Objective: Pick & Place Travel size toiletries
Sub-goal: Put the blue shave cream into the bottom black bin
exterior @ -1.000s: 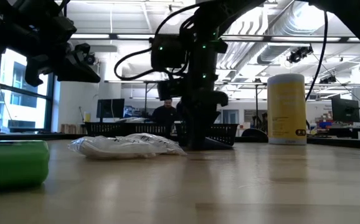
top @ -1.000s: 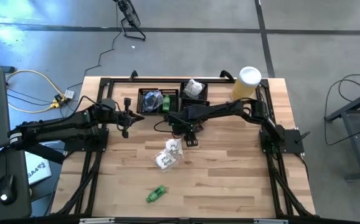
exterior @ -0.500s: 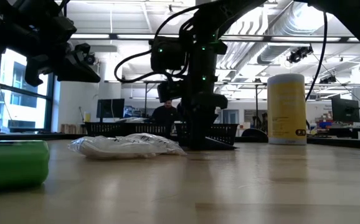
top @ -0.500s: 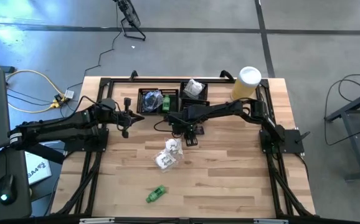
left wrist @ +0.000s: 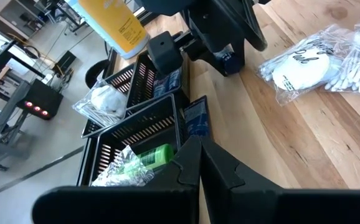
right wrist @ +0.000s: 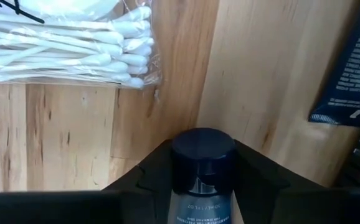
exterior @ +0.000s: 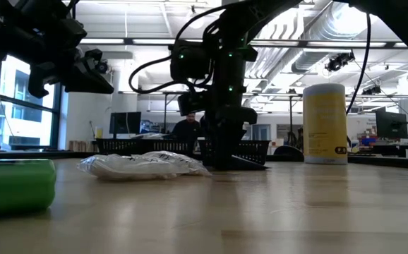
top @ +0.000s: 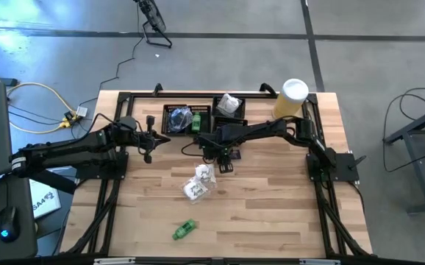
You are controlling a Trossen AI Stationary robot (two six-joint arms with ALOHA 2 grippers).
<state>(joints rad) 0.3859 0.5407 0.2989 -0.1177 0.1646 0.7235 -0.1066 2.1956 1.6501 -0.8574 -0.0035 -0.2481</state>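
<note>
Small dark bottle with black cap — clamped between the right gripper's two fingers, low over the wooden surface, just in front of the black mesh trays. Navy packet lies on the surface close beside the bottle. Clear bag of white cotton swabs lies near the bottle, on the side away from the trays. Green tube well apart from the bottle, toward the surface's front edge. Trays hold a green item and crinkly white sachets. Left gripper hovers beside the trays — fingers together, holding nothing.
</note>
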